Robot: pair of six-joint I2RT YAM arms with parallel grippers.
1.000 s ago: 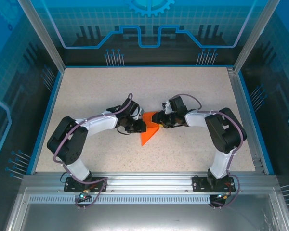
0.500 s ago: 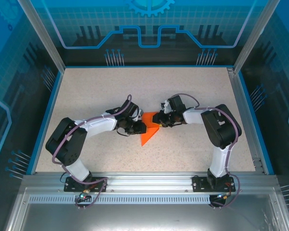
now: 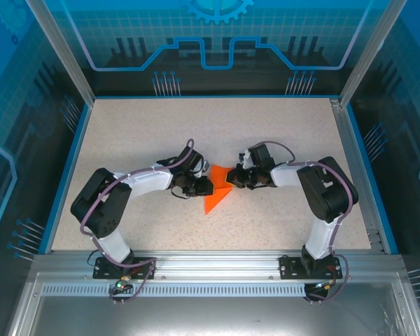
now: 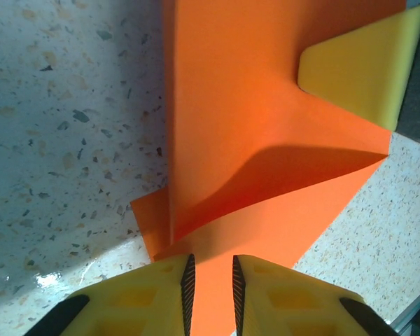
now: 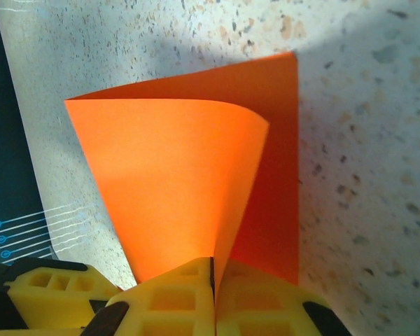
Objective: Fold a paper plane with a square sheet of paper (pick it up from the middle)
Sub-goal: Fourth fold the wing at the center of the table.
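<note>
The orange sheet of paper (image 3: 215,198) lies partly folded in the middle of the table, one flap lifted. My right gripper (image 3: 232,179) holds it from the right. In the right wrist view that gripper (image 5: 212,280) is shut on the edge of the curled flap (image 5: 168,175), with a flat layer under it. My left gripper (image 3: 206,186) sits at the paper's left side. In its wrist view the left gripper (image 4: 210,280) stands narrowly open over the paper (image 4: 266,140), which shows through the gap. A right fingertip (image 4: 357,70) rests on the far corner.
The speckled table (image 3: 147,133) has free room all round the paper. A blue rim (image 3: 70,161) and transparent walls enclose it. Both arm bases stand on the metal rail (image 3: 210,266) at the near edge.
Both grippers have stayed almost in place with the paper. The right one now pinches the flap.
</note>
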